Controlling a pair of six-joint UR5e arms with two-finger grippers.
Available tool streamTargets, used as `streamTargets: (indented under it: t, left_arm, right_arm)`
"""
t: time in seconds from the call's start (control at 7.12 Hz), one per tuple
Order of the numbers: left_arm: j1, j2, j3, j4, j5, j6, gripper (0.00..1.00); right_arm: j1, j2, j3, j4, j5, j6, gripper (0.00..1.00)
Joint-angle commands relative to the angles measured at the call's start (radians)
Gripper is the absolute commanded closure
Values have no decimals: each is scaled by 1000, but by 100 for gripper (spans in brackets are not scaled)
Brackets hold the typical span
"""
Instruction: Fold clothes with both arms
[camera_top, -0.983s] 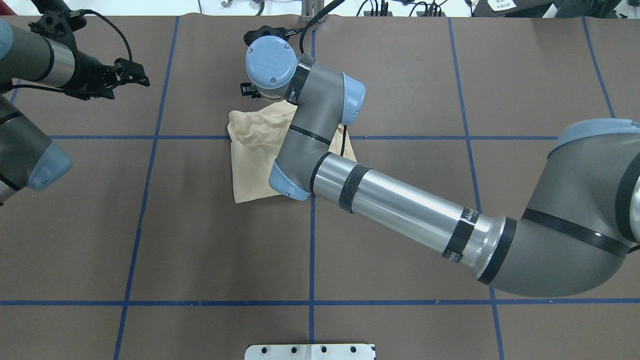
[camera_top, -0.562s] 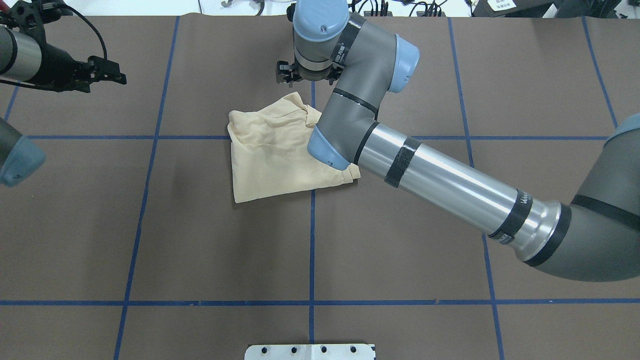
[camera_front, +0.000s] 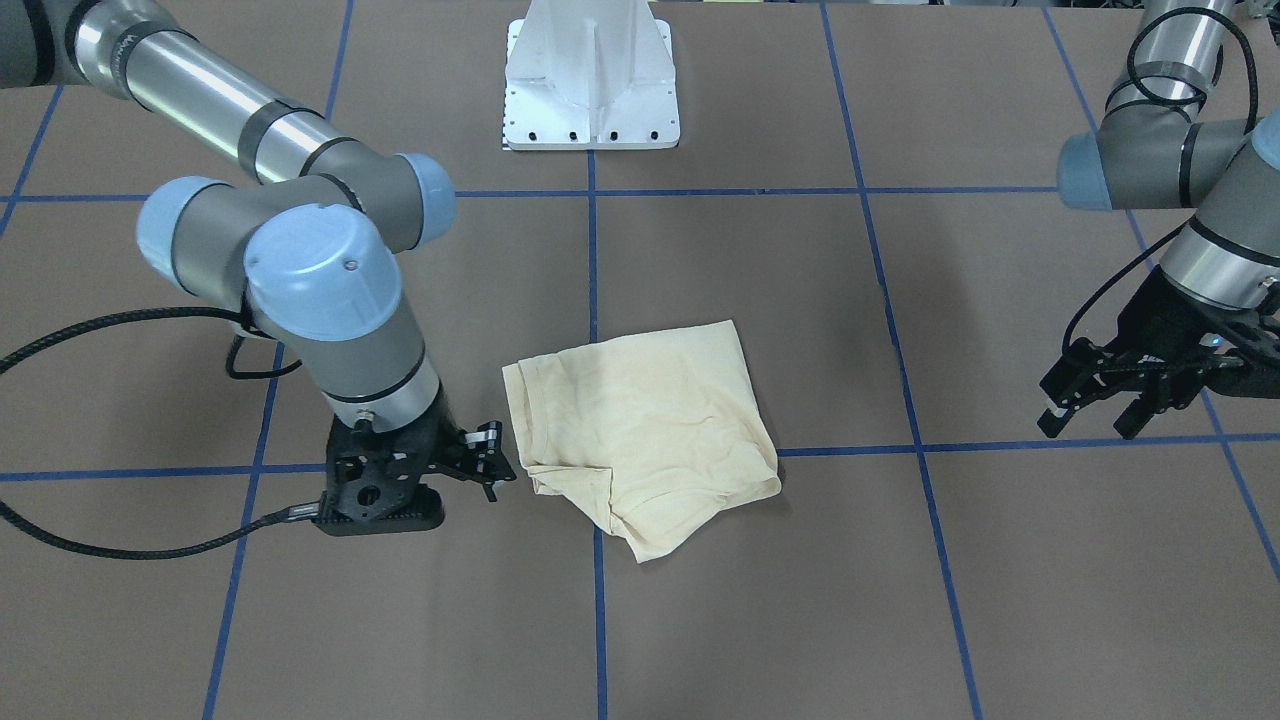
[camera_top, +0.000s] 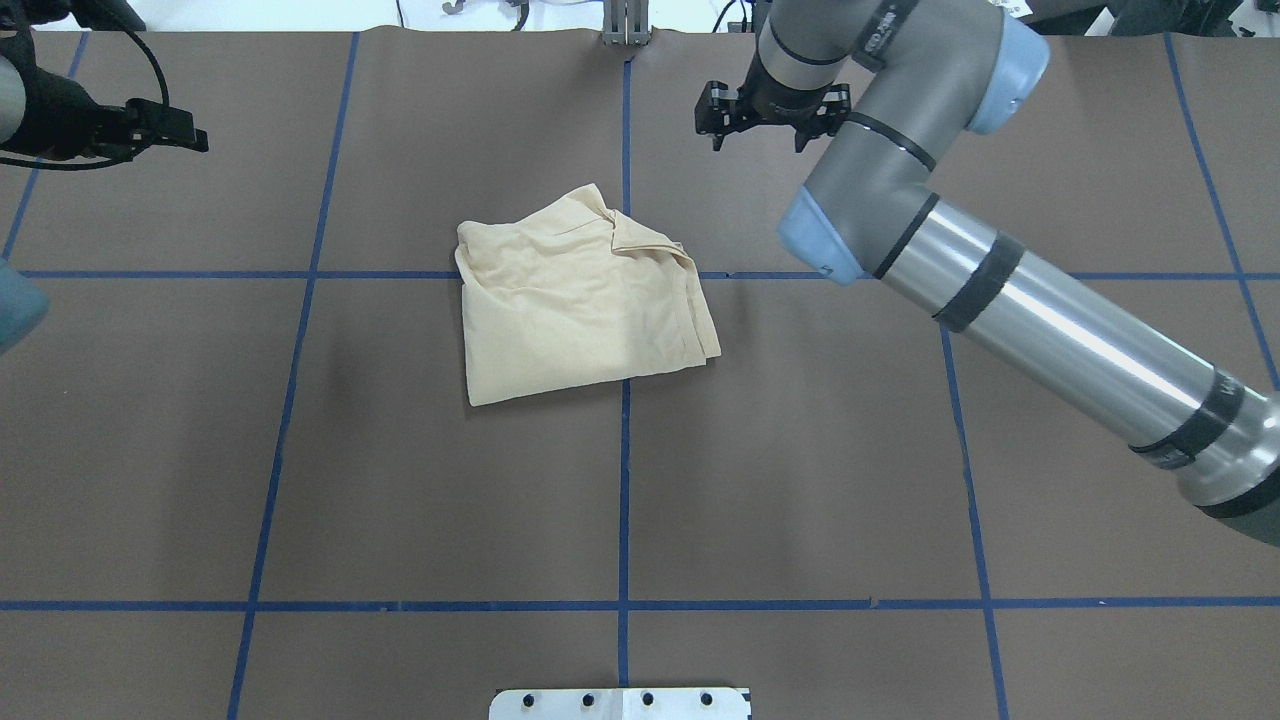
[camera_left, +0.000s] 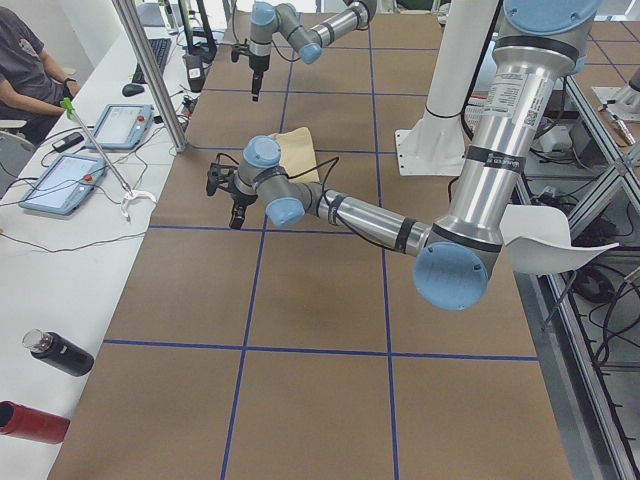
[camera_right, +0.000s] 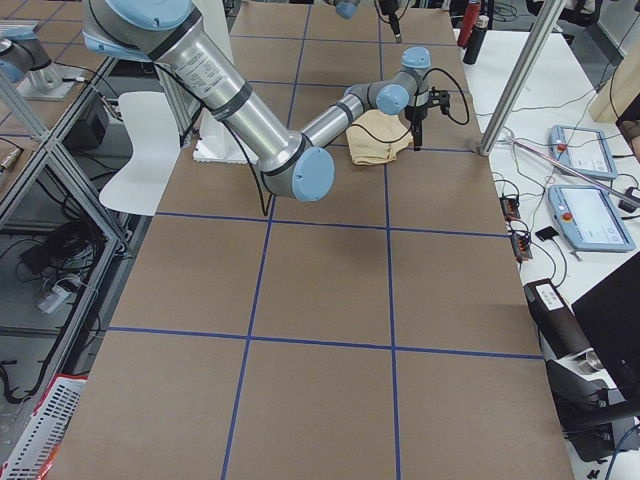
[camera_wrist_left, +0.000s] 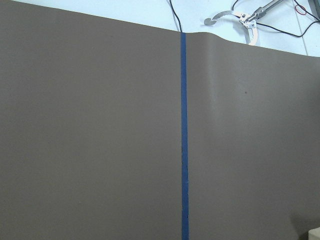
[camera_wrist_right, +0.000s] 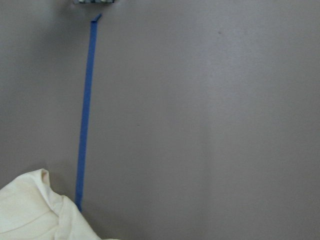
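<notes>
The cream-yellow shirt (camera_top: 580, 300) lies folded into a rough square near the table's middle, with a bunched, rumpled edge on its far side. It also shows in the front view (camera_front: 645, 430) and at the bottom left of the right wrist view (camera_wrist_right: 30, 215). Its print and label are hidden. My right gripper (camera_top: 760, 122) is open and empty, above the table beyond the shirt's far right corner (camera_front: 485, 462). My left gripper (camera_top: 185, 130) is open and empty, far off to the left (camera_front: 1090, 415). Neither touches the shirt.
The brown table cover carries a grid of blue tape lines (camera_top: 624, 500). The white pedestal base (camera_front: 590, 80) stands at the robot's side. Beyond the far edge stand a metal pole (camera_left: 150, 75), tablets (camera_left: 65, 180) and bottles (camera_left: 60, 355).
My right gripper has left the shirt's far edge and swung away to the right, uncovering the folded shirt. My left gripper has drawn further to the left. The shirt lies still.
</notes>
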Motion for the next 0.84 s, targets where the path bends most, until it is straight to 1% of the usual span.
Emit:
streamTargets:
  t: [0.0, 0.14, 0.28, 0.42, 0.56, 0.7]
  left_arm:
    - [-54, 57, -21, -40, -5, 105, 0]
    - [-53, 96, -21, -77, 2, 111, 0]
    - [-52, 118, -6, -152, 4, 100, 0]
    - [-46, 115, 38, -169, 31, 109, 0]
    - [-47, 120, 46, -163, 19, 111, 0]
    - [-50, 124, 48, -151, 18, 112, 0]
  right_arm:
    - [73, -173, 132, 6, 32, -108, 0]
    - [83, -248, 156, 20, 18, -133, 0]
    - [113, -308, 160, 47, 24, -131, 0]
    - [144, -374, 160, 90, 37, -130, 0]
    - [169, -405, 162, 101, 58, -131, 0]
    - [231, -423, 162, 100, 89, -136, 0]
